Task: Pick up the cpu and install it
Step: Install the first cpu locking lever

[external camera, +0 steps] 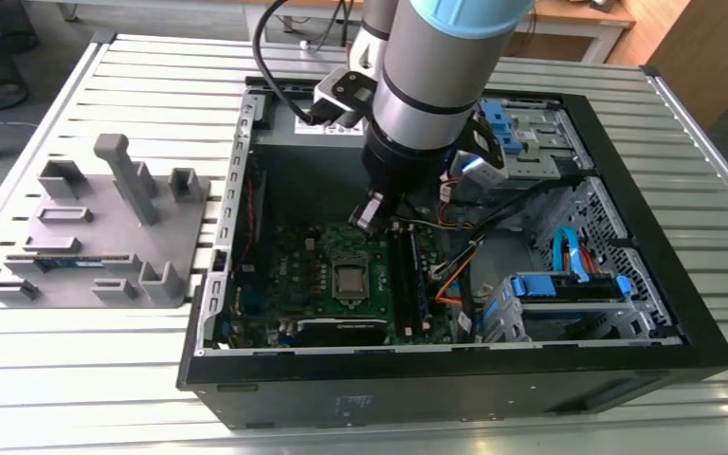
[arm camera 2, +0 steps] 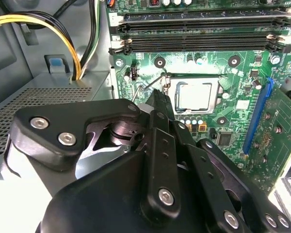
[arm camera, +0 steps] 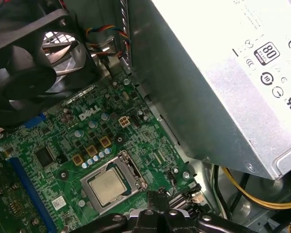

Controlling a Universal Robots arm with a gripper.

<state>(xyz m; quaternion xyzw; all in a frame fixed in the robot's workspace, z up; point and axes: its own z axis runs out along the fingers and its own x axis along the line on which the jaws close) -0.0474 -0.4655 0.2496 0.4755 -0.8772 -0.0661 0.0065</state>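
My arm reaches down into the open computer case (external camera: 667, 313), which lies on its side on the slatted counter (external camera: 35, 379) so the motherboard (external camera: 300, 275) faces up and I can come at it from above. Toward the exterior view's left, outside the case, stands the grey parts fixture (external camera: 99, 237) that keeps loose components upright and easy to pick. Inside the case, the grey power supply (arm camera: 223, 82) sits at the far end, its yellow cables (arm camera 2: 39, 22) running beside the board. The cpu (arm camera 2: 195, 94) is already lying flat in its socket (arm camera: 111, 187) in the middle of the board, framed by the metal bracket, its silver top showing in both wrist views. My gripper (arm camera 2: 157, 104) hangs just above the board beside the socket, carrying nothing, and its fingertips look pressed together
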